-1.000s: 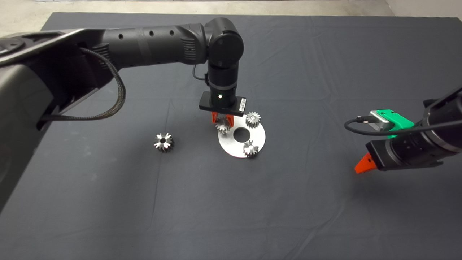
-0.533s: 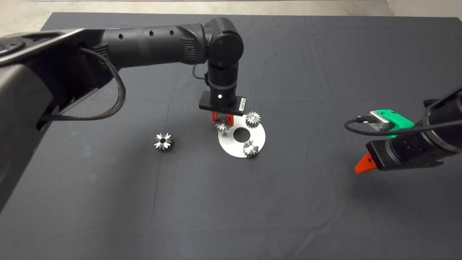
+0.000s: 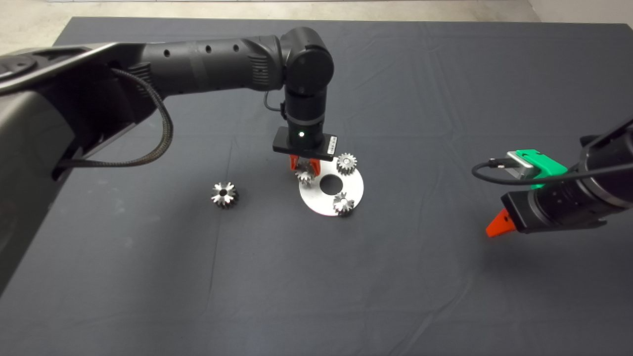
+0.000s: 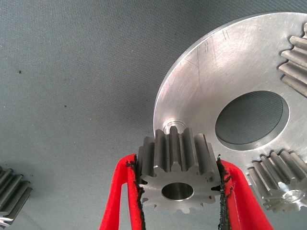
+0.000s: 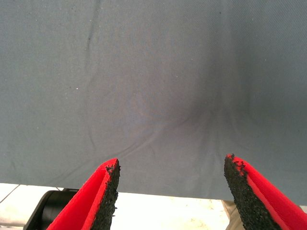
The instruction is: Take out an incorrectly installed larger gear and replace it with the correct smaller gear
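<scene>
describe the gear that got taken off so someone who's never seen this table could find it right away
Start at the round silver plate in the middle of the dark mat, where the left gripper holds the smaller gear. Look toward the left arm's side: the larger gear lies alone on the mat. It has fewer, deeper, star-like teeth, unlike the fine-toothed gears on the plate.

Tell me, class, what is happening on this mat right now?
The left gripper is shut on a smaller gear, holding it above a post hole at the edge of the round metal plate. Two similar gears sit on the plate. The larger gear lies aside on the mat. The right gripper waits open at the right.
</scene>
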Controlling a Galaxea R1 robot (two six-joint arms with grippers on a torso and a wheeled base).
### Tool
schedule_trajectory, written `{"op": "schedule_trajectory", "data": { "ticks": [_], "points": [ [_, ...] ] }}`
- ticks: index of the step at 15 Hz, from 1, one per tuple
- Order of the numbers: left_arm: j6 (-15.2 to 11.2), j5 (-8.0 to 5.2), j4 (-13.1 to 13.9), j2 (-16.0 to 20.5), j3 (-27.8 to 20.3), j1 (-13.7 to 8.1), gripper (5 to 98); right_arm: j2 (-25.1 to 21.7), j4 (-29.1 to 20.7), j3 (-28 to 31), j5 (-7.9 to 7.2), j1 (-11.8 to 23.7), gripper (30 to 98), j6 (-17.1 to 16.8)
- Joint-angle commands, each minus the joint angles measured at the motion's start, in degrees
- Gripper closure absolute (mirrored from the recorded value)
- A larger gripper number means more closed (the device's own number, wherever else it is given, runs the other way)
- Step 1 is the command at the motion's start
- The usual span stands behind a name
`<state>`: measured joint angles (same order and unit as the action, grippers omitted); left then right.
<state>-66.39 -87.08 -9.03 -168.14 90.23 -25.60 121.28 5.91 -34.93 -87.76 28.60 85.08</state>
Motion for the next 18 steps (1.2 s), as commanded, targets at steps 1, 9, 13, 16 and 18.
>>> {"op": "schedule_trajectory", "data": {
  "ticks": [1, 9, 13, 16, 18],
  "points": [
    [-0.14, -1.16, 0.07, -0.31, -0.77, -0.95, 80.4, 0.14, -1.87, -1.01, -7.24, 1.29, 70.1, -1.4],
    [0.24, -0.64, -0.02, -0.31, -0.6, 1.46, 80.4, 0.14, -1.87, -1.83, -7.24, 1.73, 70.1, -2.29],
    [0.47, -0.46, -0.11, -0.31, -0.17, 2.57, 80.4, 0.32, -1.78, -2.14, -7.24, 1.81, 70.1, -2.55],
    [0.56, -0.29, -0.2, -0.31, -0.16, 3.18, 80.4, 0.32, -1.79, -2.06, -7.24, 1.81, 70.1, -2.46],
    [0.56, 0.07, -0.42, -0.31, -0.16, 4.07, 80.4, 0.32, -1.78, -2.01, -7.24, 1.81, 70.1, -2.46]
  ]
}}
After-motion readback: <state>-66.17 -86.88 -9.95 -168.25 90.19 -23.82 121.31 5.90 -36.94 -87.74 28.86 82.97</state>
